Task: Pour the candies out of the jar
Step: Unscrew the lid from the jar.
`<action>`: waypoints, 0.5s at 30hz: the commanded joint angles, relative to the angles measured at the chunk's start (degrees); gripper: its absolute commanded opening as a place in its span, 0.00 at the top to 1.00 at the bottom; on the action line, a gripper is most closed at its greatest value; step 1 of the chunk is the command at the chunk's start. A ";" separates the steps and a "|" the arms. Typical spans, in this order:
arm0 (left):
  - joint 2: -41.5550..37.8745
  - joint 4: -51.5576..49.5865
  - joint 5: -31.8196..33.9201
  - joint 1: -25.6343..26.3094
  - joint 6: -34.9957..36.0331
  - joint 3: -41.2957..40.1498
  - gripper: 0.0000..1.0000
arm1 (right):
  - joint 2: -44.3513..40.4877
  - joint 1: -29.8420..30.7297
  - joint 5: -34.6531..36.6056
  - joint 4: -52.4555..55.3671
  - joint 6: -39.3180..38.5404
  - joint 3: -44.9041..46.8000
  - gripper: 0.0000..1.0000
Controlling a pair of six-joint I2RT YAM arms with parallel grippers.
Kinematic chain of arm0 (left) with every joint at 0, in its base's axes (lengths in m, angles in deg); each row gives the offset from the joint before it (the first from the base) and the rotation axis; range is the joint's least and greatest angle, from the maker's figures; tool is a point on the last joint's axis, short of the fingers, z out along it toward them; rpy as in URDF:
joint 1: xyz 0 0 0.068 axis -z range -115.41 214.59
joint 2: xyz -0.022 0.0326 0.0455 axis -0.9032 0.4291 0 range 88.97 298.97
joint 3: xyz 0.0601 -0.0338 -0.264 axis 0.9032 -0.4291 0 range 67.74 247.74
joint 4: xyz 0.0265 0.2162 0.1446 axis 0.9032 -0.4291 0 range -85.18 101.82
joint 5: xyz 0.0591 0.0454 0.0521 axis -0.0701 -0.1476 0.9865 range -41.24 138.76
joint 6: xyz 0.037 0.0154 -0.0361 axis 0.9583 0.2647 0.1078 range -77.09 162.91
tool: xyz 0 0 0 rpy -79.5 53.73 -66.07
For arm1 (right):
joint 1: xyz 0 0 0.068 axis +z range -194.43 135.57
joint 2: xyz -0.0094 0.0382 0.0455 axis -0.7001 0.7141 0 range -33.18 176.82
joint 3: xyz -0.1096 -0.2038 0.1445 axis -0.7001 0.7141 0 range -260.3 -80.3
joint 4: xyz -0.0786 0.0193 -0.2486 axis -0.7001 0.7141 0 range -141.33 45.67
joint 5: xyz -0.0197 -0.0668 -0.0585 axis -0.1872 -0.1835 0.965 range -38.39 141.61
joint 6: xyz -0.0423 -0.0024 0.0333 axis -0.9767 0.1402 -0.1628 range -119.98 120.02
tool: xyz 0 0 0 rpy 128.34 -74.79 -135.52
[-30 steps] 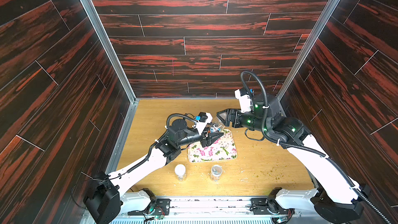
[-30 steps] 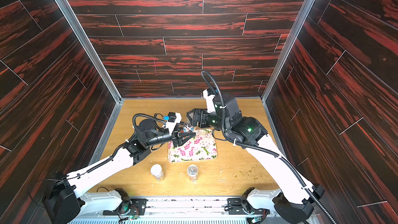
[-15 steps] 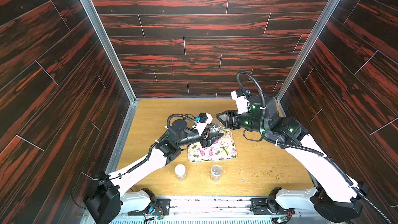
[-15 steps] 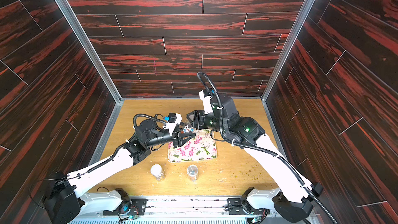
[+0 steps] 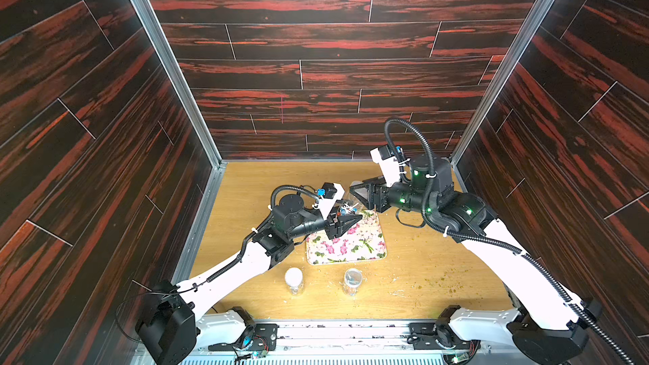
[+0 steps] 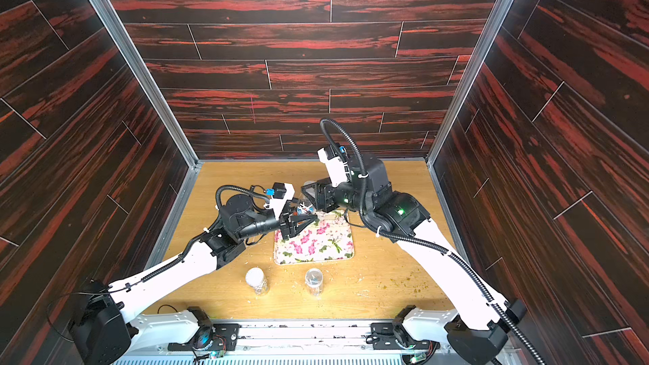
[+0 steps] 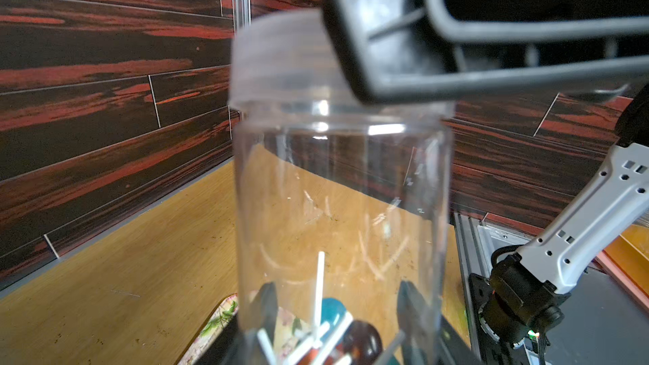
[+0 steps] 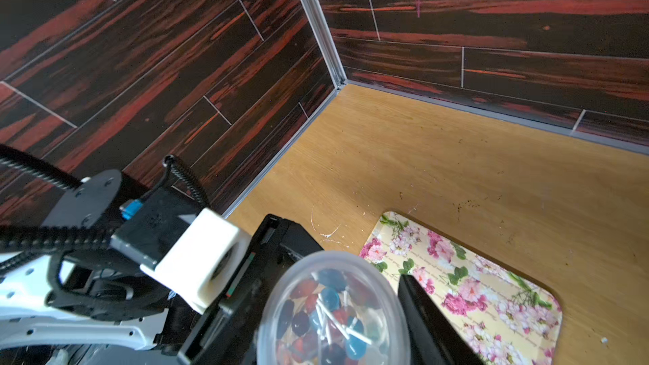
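Observation:
My left gripper (image 7: 337, 305) is shut on a clear jar (image 7: 340, 187), its dark fingers (image 7: 267, 305) showing through the walls low on the jar. It holds the jar upright above the flowered tray's (image 5: 351, 249) far edge, near its middle. The candies (image 8: 330, 314) are blue, red and dark balls on white sticks, lying in the jar's bottom (image 7: 339, 328). A translucent white lid (image 7: 281, 61) caps the jar. My right gripper (image 8: 335, 293) reaches in from the right and is shut on that lid (image 8: 333, 268). Both top views show the two grippers meeting there (image 5: 353, 201) (image 6: 307, 201).
Two small clear jars stand near the front edge, one white-capped (image 5: 294, 279) and one with a clear top (image 5: 352, 279). Greenish crumbs (image 5: 439, 284) dot the wooden table on the right. Dark wood-pattern walls close off the left, back and right.
My right gripper has moved a little left onto the jar's top and narrowed its jaws around the lid. The left arm and the jar have stayed put.

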 commanded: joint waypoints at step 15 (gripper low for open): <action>-3.24 1.57 -1.34 0.24 -0.59 -0.13 0.57 | 0.08 -13.30 -36.68 -7.90 -23.52 3.70 0.43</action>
